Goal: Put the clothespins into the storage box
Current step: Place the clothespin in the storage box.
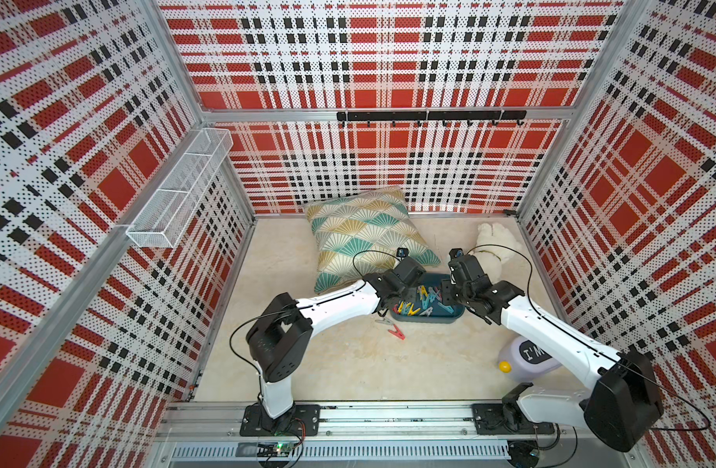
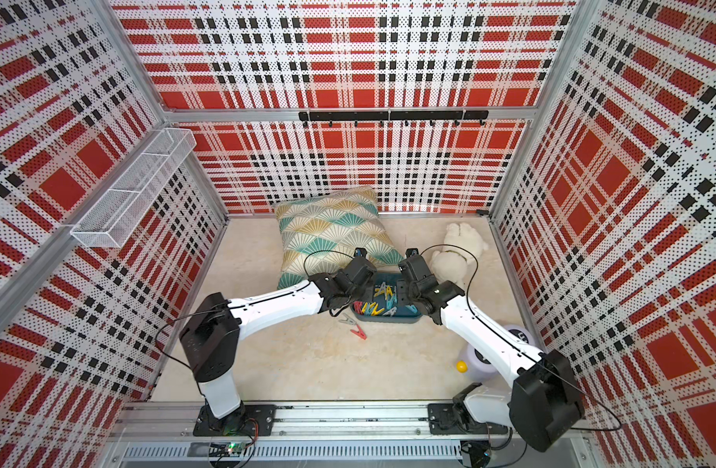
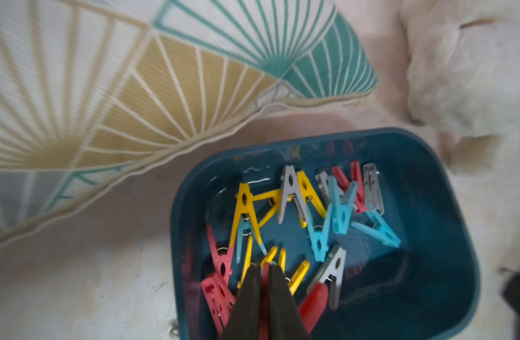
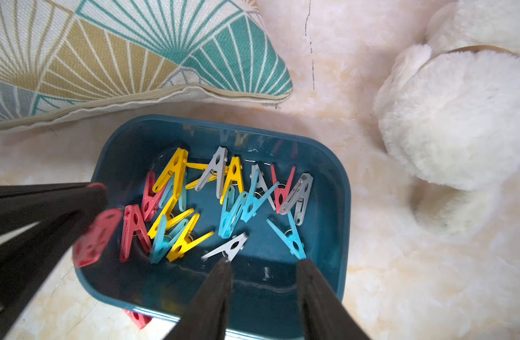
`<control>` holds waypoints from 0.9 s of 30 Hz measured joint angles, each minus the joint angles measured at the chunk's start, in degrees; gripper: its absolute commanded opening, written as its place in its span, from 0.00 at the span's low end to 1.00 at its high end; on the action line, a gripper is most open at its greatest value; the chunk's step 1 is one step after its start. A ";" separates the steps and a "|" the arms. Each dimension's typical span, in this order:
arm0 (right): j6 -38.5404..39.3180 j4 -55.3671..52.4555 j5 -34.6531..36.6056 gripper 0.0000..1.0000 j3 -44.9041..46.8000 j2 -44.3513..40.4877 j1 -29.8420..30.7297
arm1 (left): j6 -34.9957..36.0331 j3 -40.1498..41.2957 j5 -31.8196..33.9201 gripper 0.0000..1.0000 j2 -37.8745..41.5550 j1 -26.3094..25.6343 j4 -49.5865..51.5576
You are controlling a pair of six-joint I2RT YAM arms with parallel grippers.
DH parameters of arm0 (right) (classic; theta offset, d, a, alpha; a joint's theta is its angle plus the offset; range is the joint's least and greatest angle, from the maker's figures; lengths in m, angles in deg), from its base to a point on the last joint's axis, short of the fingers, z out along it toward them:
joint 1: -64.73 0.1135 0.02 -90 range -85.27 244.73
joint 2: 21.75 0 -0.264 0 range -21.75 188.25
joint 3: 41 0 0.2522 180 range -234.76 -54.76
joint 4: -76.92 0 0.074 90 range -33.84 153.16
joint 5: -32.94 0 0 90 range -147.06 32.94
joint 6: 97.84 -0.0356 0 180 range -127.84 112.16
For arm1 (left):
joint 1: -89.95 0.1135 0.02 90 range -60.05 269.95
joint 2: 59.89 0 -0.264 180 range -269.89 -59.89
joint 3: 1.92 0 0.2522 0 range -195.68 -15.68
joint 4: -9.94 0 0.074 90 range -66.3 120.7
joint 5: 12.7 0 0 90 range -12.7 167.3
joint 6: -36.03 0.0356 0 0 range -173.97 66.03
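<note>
The left gripper [image 3: 264, 266], fingers [image 3: 250, 294] clenched on a red clothespin [image 4: 97, 235], hangs over the storage box [image 4: 126, 147] edge. Release further inside. The right gripper [image 4: 264, 265] is parted and empty.

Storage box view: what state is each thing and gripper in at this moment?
storage box: open-topped, holding most clothespins.
left gripper: shut on a red clothespin, above the box.
right gripper: open, empty, above the box.
grey clothespin: lying on the table, outside the box.
second red clothespin: lying beside the grey one, also outside.
</note>
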 measured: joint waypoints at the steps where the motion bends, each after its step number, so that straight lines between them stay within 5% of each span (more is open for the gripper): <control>1: -0.07 -0.09 -0.02 0.44 0.02 0.00 0.00 | 0.26 -0.28 -0.46 0.10 -1.29 0.00 0.02; 20: -0.13 -1.05 -0.55 0.44 0.74 -1.22 0.00 | 2.97 -0.46 -4.28 0.23 -4.92 -1.03 -0.07; 27: 2.64 -1.01 -7.43 0.44 1.75 -2.47 1.33 | 2.86 -0.44 -3.85 0.25 4.02 -0.11 1.14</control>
